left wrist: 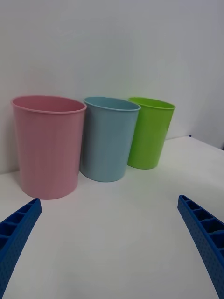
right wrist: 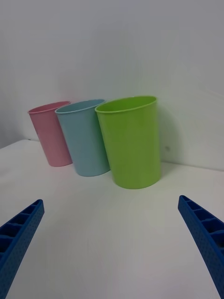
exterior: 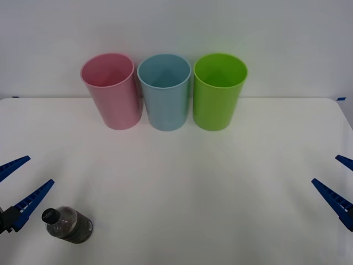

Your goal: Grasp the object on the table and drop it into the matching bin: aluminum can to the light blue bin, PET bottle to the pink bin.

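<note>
Your left end effector (exterior: 17, 185): near left edge of the worktop (exterior: 182, 187), blue ribbed fingers (exterior: 34, 200) spread, nothing between them. In its wrist view the same fingers (left wrist: 18, 229) stand wide apart at the two corners.

Your bottle (exterior: 68, 223): near left corner of the worktop, just right of the left end effector and slightly nearer, close to one fingertip but apart from it. Clear plastic, dark label wrap, dark cap pointing left.

Your pink bin (exterior: 112, 91): far side, leftmost of three in a row, upright, open rim up. It sits just beside the blue one.

Your blue bin (exterior: 165, 92): far side, middle of the row, upright, between pink and green.

Your green cup (exterior: 218, 91): far side, rightmost of the row, upright, just beside the blue bin.

Your right end effector (exterior: 337, 182): near right edge of the worktop, fingers (exterior: 331, 197) spread, holding nothing, well apart from the bottle and the row.
</note>
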`<action>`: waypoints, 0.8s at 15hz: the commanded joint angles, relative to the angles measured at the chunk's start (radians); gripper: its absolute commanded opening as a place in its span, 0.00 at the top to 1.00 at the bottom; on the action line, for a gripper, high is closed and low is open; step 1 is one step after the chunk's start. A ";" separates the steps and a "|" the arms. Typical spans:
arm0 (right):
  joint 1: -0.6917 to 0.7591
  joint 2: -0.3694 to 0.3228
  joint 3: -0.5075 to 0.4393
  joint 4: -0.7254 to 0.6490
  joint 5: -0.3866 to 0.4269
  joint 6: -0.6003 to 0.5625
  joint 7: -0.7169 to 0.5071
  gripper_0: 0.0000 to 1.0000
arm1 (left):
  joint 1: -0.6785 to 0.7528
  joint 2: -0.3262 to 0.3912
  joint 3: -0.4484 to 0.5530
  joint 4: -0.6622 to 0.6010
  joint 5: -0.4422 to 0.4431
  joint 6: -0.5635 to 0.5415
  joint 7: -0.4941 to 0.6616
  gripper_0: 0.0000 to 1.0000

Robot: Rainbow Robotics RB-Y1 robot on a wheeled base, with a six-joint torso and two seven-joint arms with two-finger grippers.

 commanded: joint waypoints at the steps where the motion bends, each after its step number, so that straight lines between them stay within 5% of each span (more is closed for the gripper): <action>1: 0.000 0.000 0.000 0.000 0.000 0.000 0.000 0.00 | 0.000 0.000 0.000 0.000 0.000 0.000 0.000 0.00; 5: 0.000 0.000 0.000 0.000 0.000 0.000 0.000 0.00 | -0.007 0.002 -0.031 -0.003 0.073 -0.001 0.003 0.00; 12: 0.000 0.000 0.000 0.000 0.000 0.000 0.000 0.00 | 0.111 0.139 0.004 -0.003 0.130 -0.032 -0.009 0.00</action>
